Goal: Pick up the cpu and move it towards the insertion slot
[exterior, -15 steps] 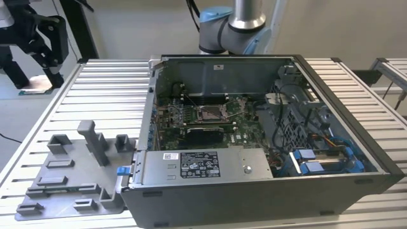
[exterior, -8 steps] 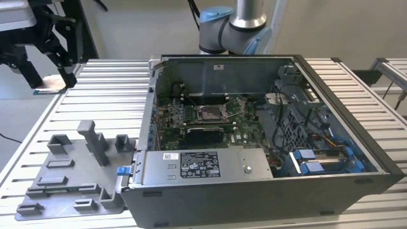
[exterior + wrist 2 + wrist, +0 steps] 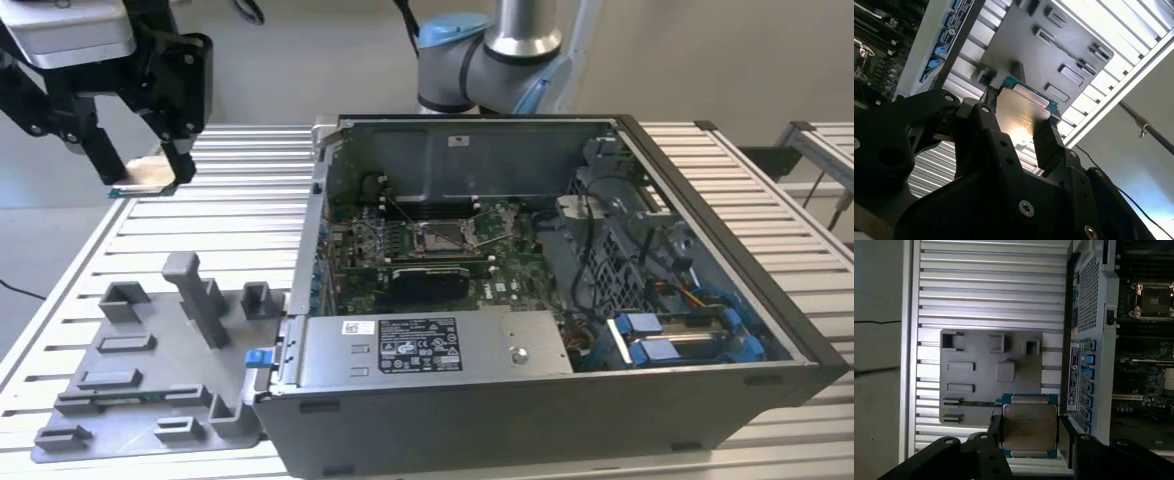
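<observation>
**Bright metal, dull plastic**

The cpu (image 3: 1029, 427) has a smooth, silvery metal face with a soft glare, rimmed by green board. The gripper (image 3: 147, 178) is matt black. The fixture plate (image 3: 979, 410) looks like matt grey plastic. The table (image 3: 214, 230) is ribbed, satin pale metal. The computer case (image 3: 534, 420) is dark matt sheet metal. The insertion slot (image 3: 441, 236) has a shiny silver frame.

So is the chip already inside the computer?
No, the gripper holds the chip up outside the open computer case, toward the exterior view's left.
</observation>
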`<state>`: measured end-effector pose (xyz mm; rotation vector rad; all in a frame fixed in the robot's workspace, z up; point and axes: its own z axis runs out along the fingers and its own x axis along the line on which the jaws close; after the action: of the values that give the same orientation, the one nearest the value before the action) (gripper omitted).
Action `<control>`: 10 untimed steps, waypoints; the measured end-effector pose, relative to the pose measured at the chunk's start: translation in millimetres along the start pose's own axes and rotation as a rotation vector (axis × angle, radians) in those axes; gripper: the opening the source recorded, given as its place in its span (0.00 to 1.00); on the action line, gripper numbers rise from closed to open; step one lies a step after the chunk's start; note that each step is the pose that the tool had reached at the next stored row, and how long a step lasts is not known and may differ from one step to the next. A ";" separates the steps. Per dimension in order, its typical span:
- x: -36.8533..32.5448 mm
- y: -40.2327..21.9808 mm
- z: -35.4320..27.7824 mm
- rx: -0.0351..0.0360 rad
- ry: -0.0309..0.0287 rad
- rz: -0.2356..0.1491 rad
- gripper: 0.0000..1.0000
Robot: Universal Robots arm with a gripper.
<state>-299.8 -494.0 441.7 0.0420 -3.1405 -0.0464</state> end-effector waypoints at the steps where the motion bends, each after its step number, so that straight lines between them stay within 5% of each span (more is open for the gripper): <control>1: -3.3 -0.1 0.0 0.0000 0.0000 0.000 0.00; 10: -36.1 -0.9 -0.1 0.0001 0.0000 0.000 0.00</control>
<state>-263.7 -494.0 441.8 0.0420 -3.1404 -0.0463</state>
